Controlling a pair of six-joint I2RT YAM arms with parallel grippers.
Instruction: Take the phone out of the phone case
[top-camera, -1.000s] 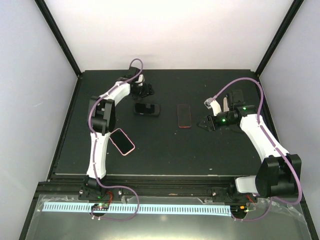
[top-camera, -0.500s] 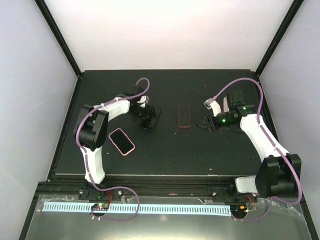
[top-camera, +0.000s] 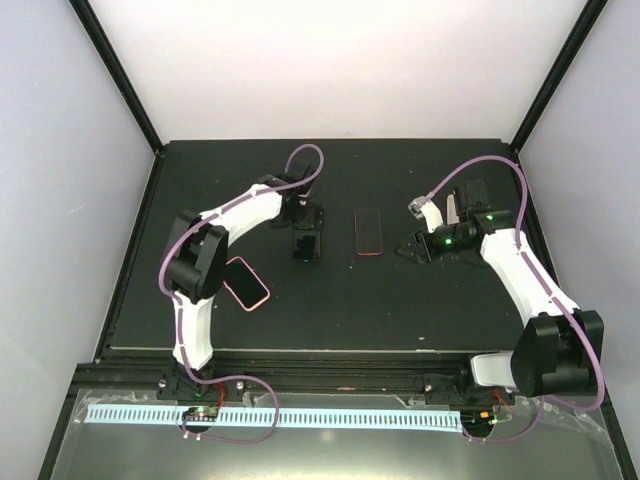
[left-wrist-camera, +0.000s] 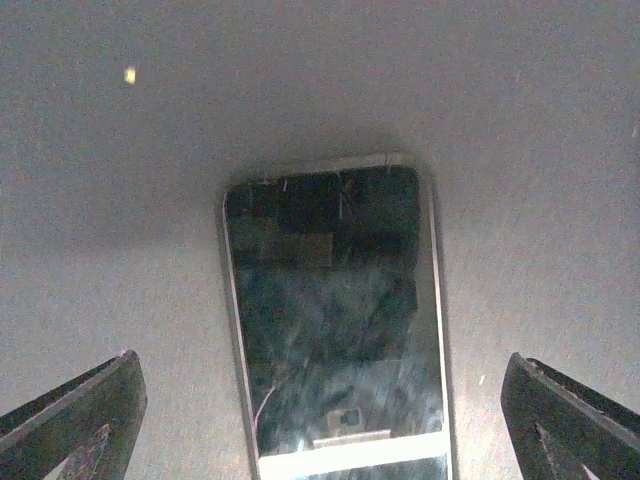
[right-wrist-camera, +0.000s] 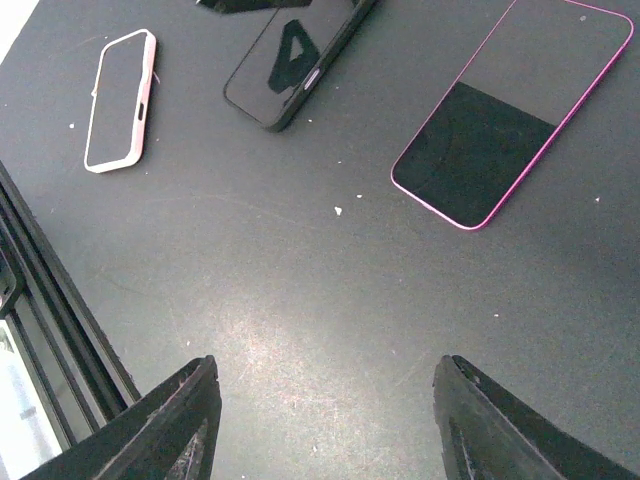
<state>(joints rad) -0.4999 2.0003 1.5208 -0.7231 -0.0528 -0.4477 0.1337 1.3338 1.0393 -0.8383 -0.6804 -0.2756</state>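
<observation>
A black phone in a thick black case lies lengthwise on the dark table. My left gripper hangs over its far end, open, with the jaws wide on either side. In the left wrist view the phone's dark screen fills the gap in my left gripper, and neither finger touches it. My right gripper is open and empty above bare table, right of a pink-rimmed phone. The right wrist view shows my right gripper, the pink-rimmed phone and the black phone.
A pink-and-white case with a dark face lies near the left arm; it also shows in the right wrist view. I cannot tell whether it holds a phone. A black rail runs along the table's near edge.
My left gripper came from the far side down to the black phone. The phone has turned from crosswise to lengthwise and shifted nearer and right. The right arm has barely moved.
</observation>
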